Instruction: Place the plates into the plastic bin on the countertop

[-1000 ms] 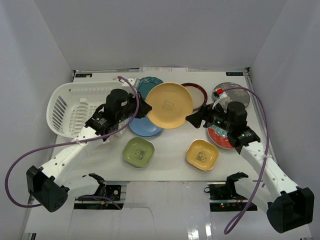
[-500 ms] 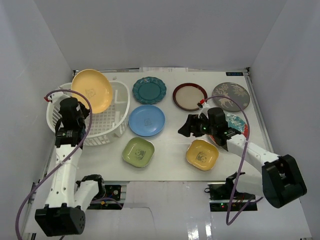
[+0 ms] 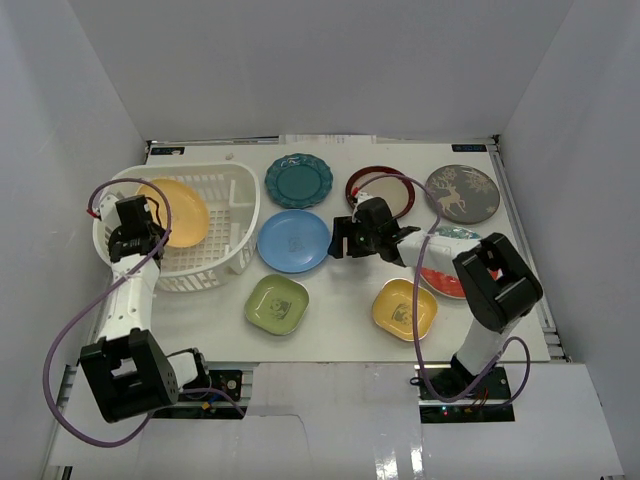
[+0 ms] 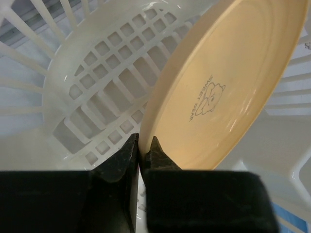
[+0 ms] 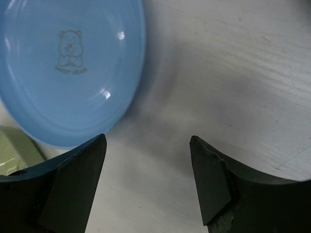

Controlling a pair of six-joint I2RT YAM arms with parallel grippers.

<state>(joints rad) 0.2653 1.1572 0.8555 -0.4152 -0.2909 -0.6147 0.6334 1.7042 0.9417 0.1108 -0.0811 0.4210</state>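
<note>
Left gripper (image 4: 144, 145) is clamped on the rim of the orange plate (image 4: 228, 87). The plate is tilted inside the plastic bin (image 4: 97, 92), which sits at the left edge of the countertop (image 3: 340, 335). Right gripper (image 5: 148, 145) has its fingers apart with nothing between them, low over bare surface just right of the blue plate (image 5: 73, 68), mid-bench. A corner of the green plate (image 5: 14, 148) shows in the right wrist view.

Teal plate (image 3: 299, 181) lies along the far edge, just beside the bin. Dark-red-rimmed plate (image 3: 393, 185) is next along that edge, partly covered by the right arm and its cable. Grey deer plate (image 3: 462, 193) lies toward the far-right corner. Green plate and yellow plate (image 3: 405, 309) lie toward the near edge, apart. Red-and-teal plate (image 3: 445, 283) is near the right edge, mostly hidden under the right arm. Purple cables (image 3: 47, 372) loop off both arms.

Surface is flat and white, with plain white walls (image 3: 300, 70) on three sides.
</note>
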